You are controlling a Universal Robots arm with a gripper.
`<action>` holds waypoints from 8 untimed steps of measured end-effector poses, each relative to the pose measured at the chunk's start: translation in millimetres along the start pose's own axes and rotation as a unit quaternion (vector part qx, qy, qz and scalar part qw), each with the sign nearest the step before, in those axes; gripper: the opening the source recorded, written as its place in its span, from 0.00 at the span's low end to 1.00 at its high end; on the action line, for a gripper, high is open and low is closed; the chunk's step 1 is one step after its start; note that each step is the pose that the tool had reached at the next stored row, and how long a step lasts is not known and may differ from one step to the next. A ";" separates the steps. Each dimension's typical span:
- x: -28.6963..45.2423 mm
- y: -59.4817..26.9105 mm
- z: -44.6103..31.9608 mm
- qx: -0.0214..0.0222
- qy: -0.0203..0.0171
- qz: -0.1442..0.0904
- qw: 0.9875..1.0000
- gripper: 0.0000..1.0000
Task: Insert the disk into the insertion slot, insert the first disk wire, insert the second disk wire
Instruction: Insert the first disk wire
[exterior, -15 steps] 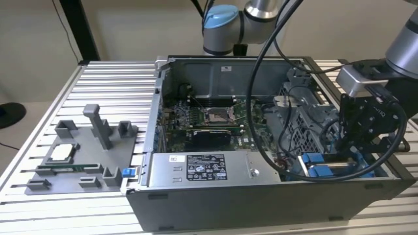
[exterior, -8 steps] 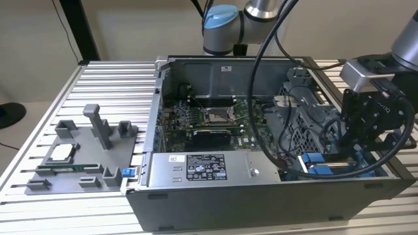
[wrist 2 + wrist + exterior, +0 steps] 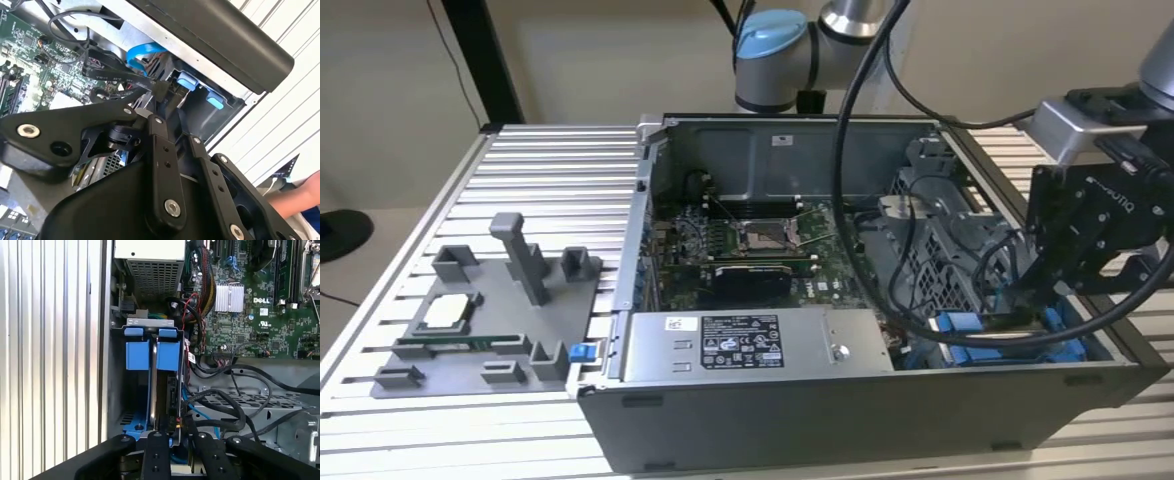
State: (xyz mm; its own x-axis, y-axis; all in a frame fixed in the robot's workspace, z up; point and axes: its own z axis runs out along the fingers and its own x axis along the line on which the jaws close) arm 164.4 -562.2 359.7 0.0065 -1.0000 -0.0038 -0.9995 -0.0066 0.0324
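Jaws (image 3: 177, 434) are nearly closed and pinch the plug end of a black disk wire (image 3: 117, 75). The grip looks the same in both wrist views. The plug sits right at the near end of the disk (image 3: 167, 390); can't tell if it is seated.

The disk is already down in the insertion slot (image 3: 145, 322). It stands on edge with its blue frame tab at the far end. Its long axis runs straight away from the jaws, so plug and disk end look lined up. A second blue tab (image 3: 137, 355) sits just beside it.

Past the slot come loops of black cable (image 3: 235, 412), then the motherboard (image 3: 250, 315).

In the exterior view the jaws are at the lower right of the frame, down among the slot's blue parts. The grey labelled box (image 3: 740, 345) is at lower centre. The case (image 3: 854, 420) sits on the slatted desk (image 3: 547, 160).
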 end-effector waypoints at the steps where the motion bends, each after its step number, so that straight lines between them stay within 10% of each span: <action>1: 0.0 0.0 -0.7 0.000 0.000 0.000 1.000 0.00; 8: 2.2 5.4 -0.9 -0.003 0.000 0.000 1.000 0.00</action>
State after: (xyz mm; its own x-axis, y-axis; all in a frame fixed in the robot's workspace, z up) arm 159.0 -564.4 360.8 0.0065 -1.0000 -0.0037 -0.9993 -0.0066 0.0380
